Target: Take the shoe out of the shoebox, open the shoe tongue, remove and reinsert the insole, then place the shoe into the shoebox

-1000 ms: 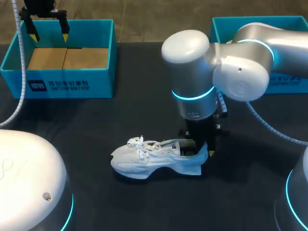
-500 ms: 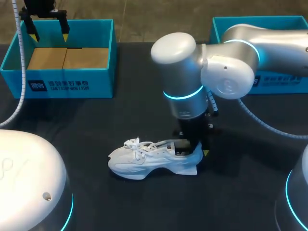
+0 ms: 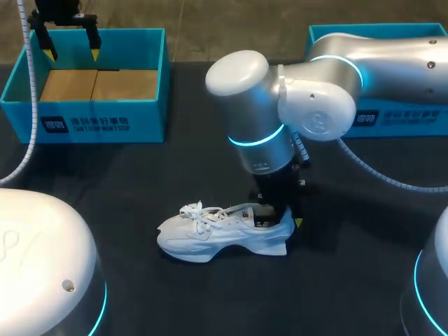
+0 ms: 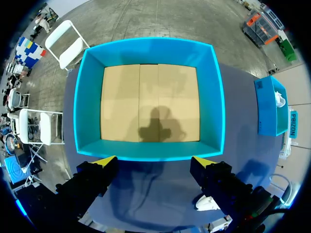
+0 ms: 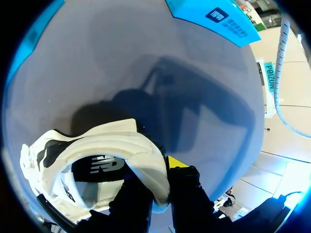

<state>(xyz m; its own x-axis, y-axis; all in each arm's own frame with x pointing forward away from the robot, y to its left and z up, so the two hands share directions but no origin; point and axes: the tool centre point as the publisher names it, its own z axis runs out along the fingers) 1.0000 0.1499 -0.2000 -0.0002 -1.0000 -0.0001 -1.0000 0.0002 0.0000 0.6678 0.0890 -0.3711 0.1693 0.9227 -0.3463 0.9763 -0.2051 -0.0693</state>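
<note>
Left gripper (image 3: 70, 50): up over the far-left corner, fingers spread wide, nothing between them.
Left shoebox (image 3: 84, 126): right under that gripper, open, and we see only its bare cardboard floor.
Shoe (image 3: 217, 234): out on the surface (image 3: 140, 196), mid-table, resting on its sole, toe to our left and heel to our right.
Laces (image 3: 199, 210): a loose tangle on top, towards the toe end.
Right gripper (image 5: 158, 179): down at the heel, fingers narrowed onto the back wall of the shoe, one inside the opening and one outside.
Insole (image 5: 97, 167): the dark lining inside the heel looks seated, as far as we can judge.
Right shoebox (image 3: 399, 119): far right, largely behind our right arm; we cannot tell what it holds from above.
Where we are: we reckon the shoe is out of its box, with the opening-up and the insole work to come.
Risk one: the pinch is on soft padding at one end only, so a lift or pull could let the toe swing or the wall slip free.
Risk two: the inner finger sits close above the insole and could drag it or crease it.
Risk three: our left arm is well away, so nothing steadies the toe and the shoe may slide or tip.
</note>
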